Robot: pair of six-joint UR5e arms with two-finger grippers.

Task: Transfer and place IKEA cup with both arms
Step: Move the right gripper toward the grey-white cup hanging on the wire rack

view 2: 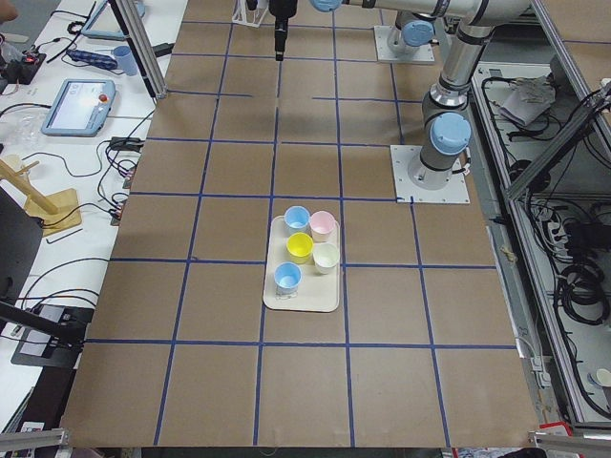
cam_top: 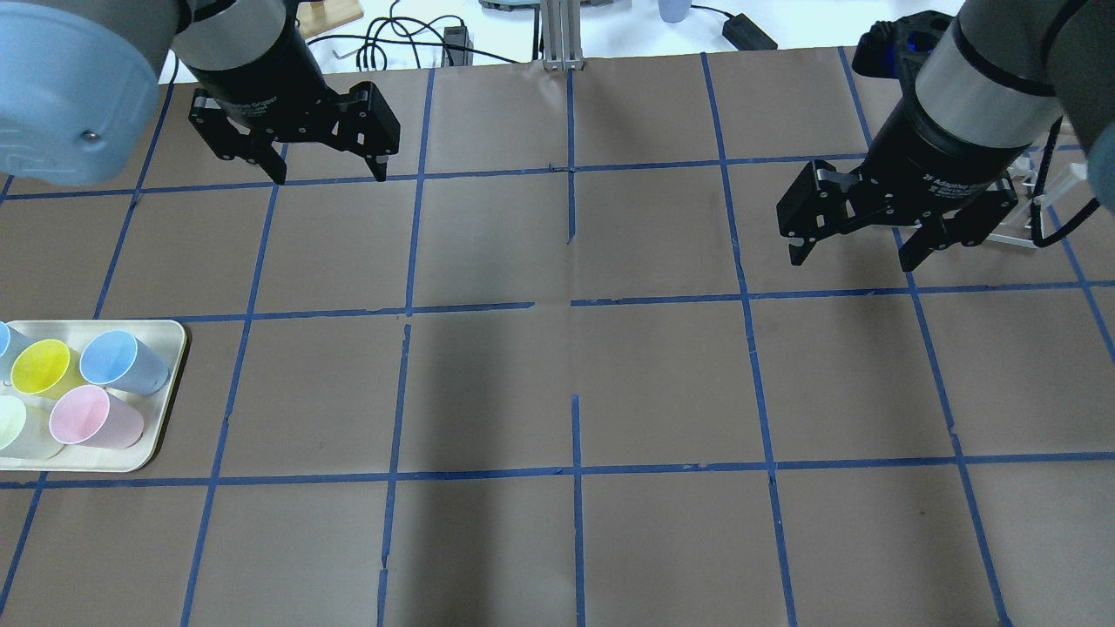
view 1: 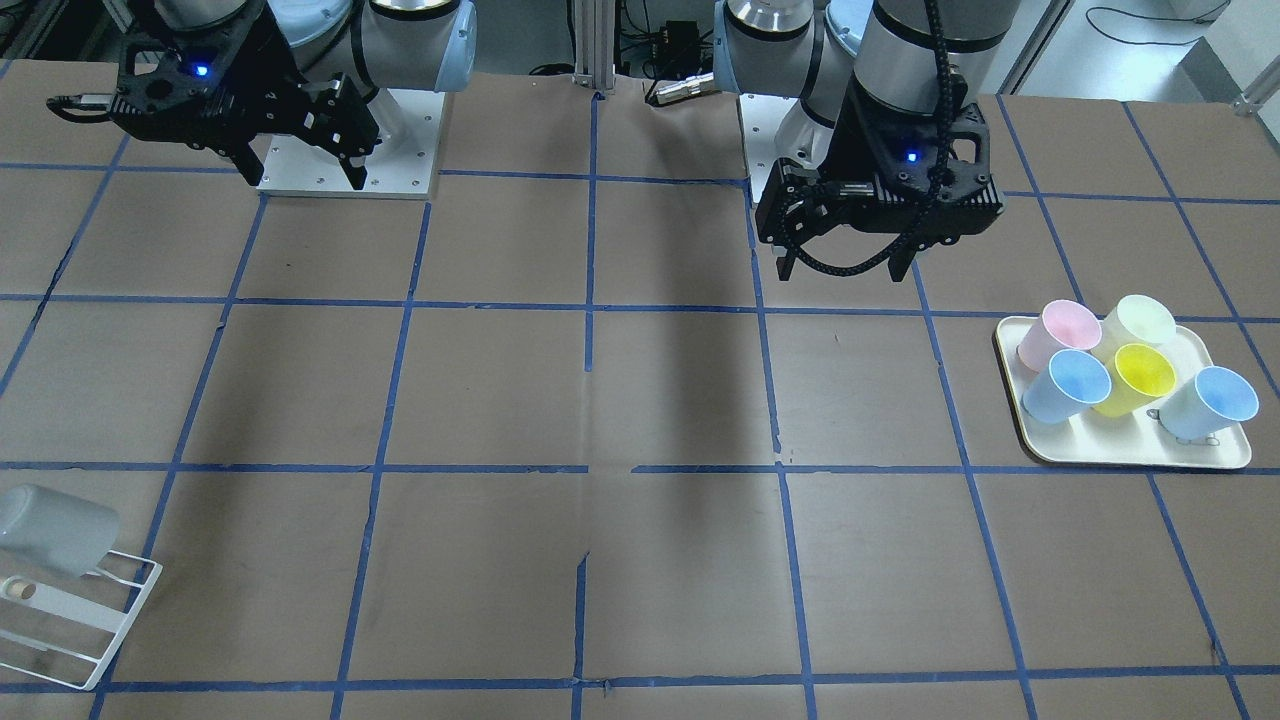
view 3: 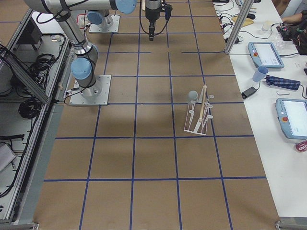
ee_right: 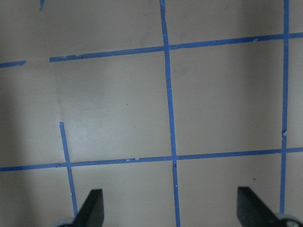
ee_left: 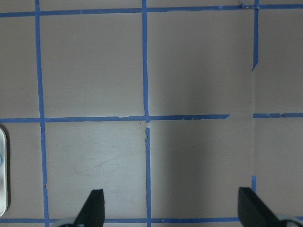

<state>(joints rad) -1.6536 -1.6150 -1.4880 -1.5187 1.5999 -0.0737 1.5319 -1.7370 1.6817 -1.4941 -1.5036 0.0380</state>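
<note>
The pale-grey IKEA cup (view 1: 55, 528) lies tilted on a white wire rack (view 1: 90, 620) at the table's corner on my right side. It also shows in the exterior right view (view 3: 193, 96). In the overhead view my right arm hides it. My right gripper (cam_top: 852, 259) is open and empty, above the table a little way from the rack (cam_top: 1037, 209); it shows in the front view (view 1: 304, 181) too. My left gripper (cam_top: 329, 174) is open and empty above bare table, also seen in the front view (view 1: 842, 275). Both wrist views show only taped brown table between open fingertips (ee_left: 94, 208) (ee_right: 94, 208).
A cream tray (view 1: 1130, 452) on my left side holds several coloured cups: pink (view 1: 1060, 328), yellow (view 1: 1140, 372), two light blue and a pale mint one. It also shows in the overhead view (cam_top: 170, 383). Blue tape lines grid the brown table.
</note>
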